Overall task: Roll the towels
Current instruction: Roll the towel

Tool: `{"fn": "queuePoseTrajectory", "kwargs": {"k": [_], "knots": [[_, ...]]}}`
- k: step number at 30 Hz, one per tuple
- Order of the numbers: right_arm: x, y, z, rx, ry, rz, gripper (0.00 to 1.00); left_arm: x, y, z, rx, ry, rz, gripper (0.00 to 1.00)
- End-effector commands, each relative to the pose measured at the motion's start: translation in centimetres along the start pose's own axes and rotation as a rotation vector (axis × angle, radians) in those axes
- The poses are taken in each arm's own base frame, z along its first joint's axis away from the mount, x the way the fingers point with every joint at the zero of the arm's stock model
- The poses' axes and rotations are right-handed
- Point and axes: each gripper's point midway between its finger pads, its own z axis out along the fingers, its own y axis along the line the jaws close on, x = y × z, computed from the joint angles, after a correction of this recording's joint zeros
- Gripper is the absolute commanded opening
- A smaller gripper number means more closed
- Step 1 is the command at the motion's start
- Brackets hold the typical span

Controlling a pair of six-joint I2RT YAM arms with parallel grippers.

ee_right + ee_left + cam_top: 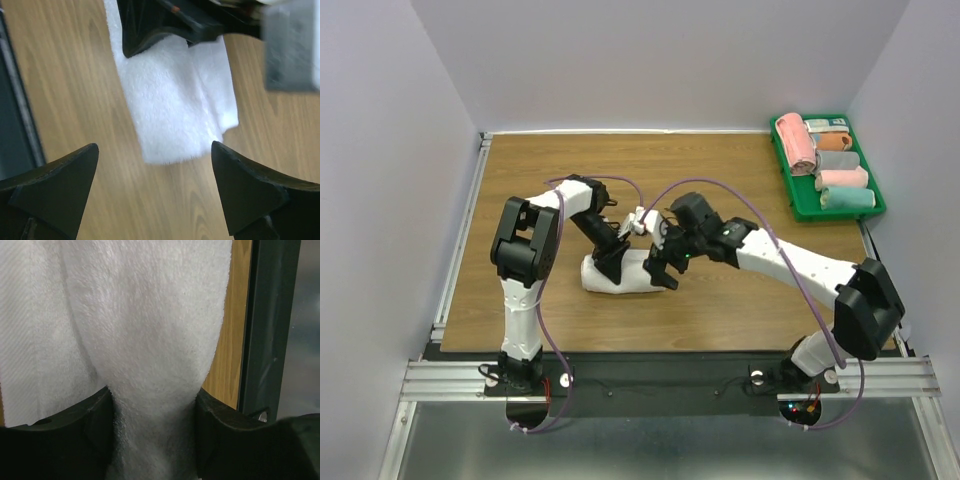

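The left gripper [152,410] has its two black fingers [75,435] pressed in on a fold of the white towel [150,315]. The cloth bulges out thick and soft above the pinch, and its terry nap is plain to see. Beside that plump fold, a flatter layer of the same towel shows a finer, ribbed weave.

The right gripper [154,147] is spread wide with nothing between its dark, wedge-shaped fingers [55,190] but bare wood. The towel's fuzzy, squared-off end lies just ahead of the tips and in line with the gap. I can't tell whether either tip touches it.

From above, the towel is a short, chunky, partly rolled white bundle. It lies crosswise on the wooden table [520,180], a little toward the near edge, with the left gripper on its middle and the right gripper at its right end.

Well away in the far right corner is a green plastic tray [800,212]. It holds rolled towels [825,165] in pink, orange, grey and pale shades.
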Motion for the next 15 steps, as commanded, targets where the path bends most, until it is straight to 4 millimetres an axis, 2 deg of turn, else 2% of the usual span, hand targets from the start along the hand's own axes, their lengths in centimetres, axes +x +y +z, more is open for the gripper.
{"fn": "queuePoseTrajectory", "kwargs": {"k": [1,5,9,10,12,15], "knots": [[-1.8,-2.5,2.5,0.2,-0.032,-0.174,1.0,8.9,2.4,1.9,-0.002,0.333,-0.092,0.0],[-0.9,-1.6,5.2,0.219,-0.005,-0.289,1.0,9.1,2.4,1.9,-0.005,0.336,-0.092,0.0],[2.1,-0.4,7.9,0.162,0.051,-0.307,1.0,8.8,2.6,1.7,-0.019,0.324,-0.081,0.03],[3.7,-0.2,8.6,0.145,0.088,-0.298,0.96,8.7,2.7,1.7,-0.025,0.321,-0.079,0.04],[5.1,0.2,9.2,0.121,0.118,-0.288,0.9,8.5,2.7,1.4,-0.044,0.319,-0.068,0.11],[8.1,1.0,9.6,0.08,0.174,-0.269,0.61,8.1,2.8,0.7,-0.082,0.307,-0.044,0.24]]}}
